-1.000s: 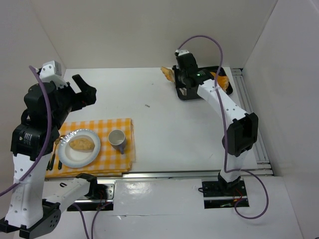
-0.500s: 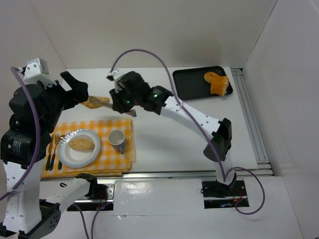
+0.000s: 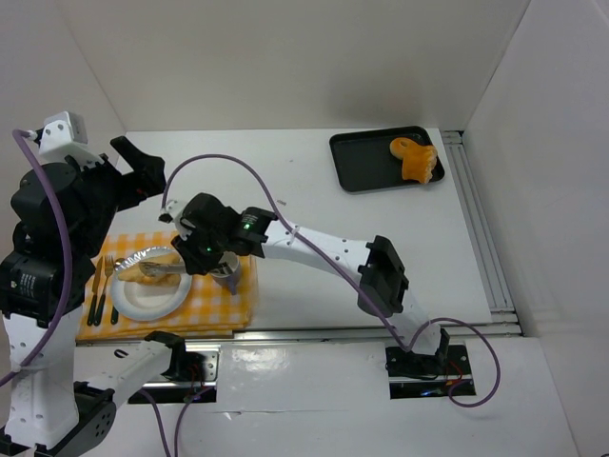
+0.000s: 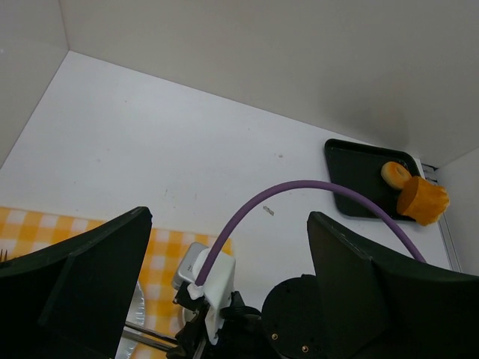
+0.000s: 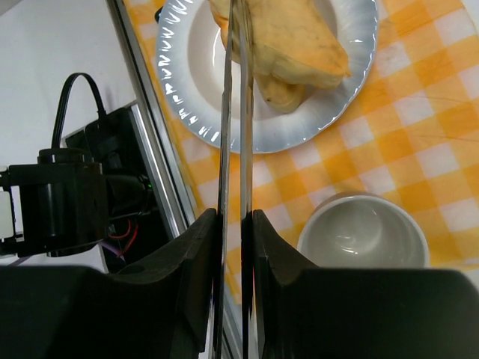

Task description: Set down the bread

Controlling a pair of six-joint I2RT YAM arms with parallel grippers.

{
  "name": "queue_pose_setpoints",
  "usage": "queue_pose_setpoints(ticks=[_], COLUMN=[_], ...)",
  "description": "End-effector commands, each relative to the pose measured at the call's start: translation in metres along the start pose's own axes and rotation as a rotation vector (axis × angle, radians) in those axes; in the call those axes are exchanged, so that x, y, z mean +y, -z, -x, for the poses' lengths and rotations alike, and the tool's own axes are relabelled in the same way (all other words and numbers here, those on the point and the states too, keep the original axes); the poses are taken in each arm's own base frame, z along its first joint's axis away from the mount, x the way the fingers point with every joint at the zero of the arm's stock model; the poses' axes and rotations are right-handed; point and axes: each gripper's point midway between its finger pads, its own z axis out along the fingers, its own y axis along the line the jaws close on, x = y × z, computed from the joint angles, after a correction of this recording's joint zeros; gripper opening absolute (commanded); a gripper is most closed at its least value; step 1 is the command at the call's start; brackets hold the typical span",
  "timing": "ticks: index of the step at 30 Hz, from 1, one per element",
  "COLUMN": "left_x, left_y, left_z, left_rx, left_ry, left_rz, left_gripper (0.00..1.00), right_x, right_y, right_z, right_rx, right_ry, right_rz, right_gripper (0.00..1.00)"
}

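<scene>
My right gripper (image 3: 197, 249) (image 5: 236, 247) is shut on a pair of metal tongs (image 5: 233, 112), reaching over the white plate (image 3: 128, 297) (image 5: 187, 101) on the yellow checked cloth (image 3: 243, 300). The tong blades are nearly together at the edge of a tan bread slice (image 5: 299, 37), which lies over a bread roll (image 3: 152, 273) on the plate. The tong tips are out of the wrist view. My left gripper (image 3: 143, 171) is open and empty, raised above the cloth's far left corner; its dark fingers (image 4: 82, 292) frame the left wrist view.
A grey cup (image 3: 226, 269) (image 5: 363, 233) stands on the cloth right of the plate, under my right wrist. A fork and knife (image 3: 100, 297) lie left of the plate. A black tray (image 3: 366, 162) (image 4: 359, 176) with orange bread (image 3: 416, 158) (image 4: 423, 200) sits at the back right.
My right arm has swung from the black tray across the table with the bread in the tongs and come down over the plate. The left arm has lifted slightly.
</scene>
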Motion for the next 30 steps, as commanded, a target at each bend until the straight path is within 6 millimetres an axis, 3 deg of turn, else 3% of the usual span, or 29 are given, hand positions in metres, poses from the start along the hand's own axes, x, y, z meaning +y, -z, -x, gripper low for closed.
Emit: queue_pose_setpoints(ticks=[1, 4, 8, 11, 14, 21, 30], left_x=[0.003, 0.001, 0.001, 0.001, 0.001, 0.000, 0.000], left_y=[0.004, 0.004, 0.004, 0.004, 0.004, 0.002, 0.002], left_z=[0.009, 0.009, 0.009, 0.009, 0.009, 0.007, 0.007], left_rx=[-0.041, -0.037, -0.037, -0.037, -0.037, -0.034, -0.034], left_ry=[-0.013, -0.013, -0.013, -0.013, -0.013, -0.013, -0.013], left_rz=[0.007, -0.001, -0.001, -0.001, -0.001, -0.010, -0.010], left_gripper=[0.99, 0.99, 0.99, 0.99, 0.99, 0.99, 0.99], right_x=[0.011, 0.016, 0.026, 0.028, 0.042, 0.039, 0.013], right_y=[0.004, 0.002, 0.014, 0.022, 0.028, 0.059, 0.078], right_z=[0.013, 0.008, 0.018, 0.022, 0.023, 0.049, 0.047], right_rx=[-0.033, -0.022, -0.049, -0.063, -0.069, -0.154, -0.188], right_ry=[0.023, 0.027, 0.039, 0.053, 0.068, 0.086, 0.046], right_rz=[0.031, 0.036, 0.048, 0.050, 0.069, 0.008, -0.082], right_gripper=[0.05, 0.13, 0.21, 0.36, 0.45, 0.47, 0.47])
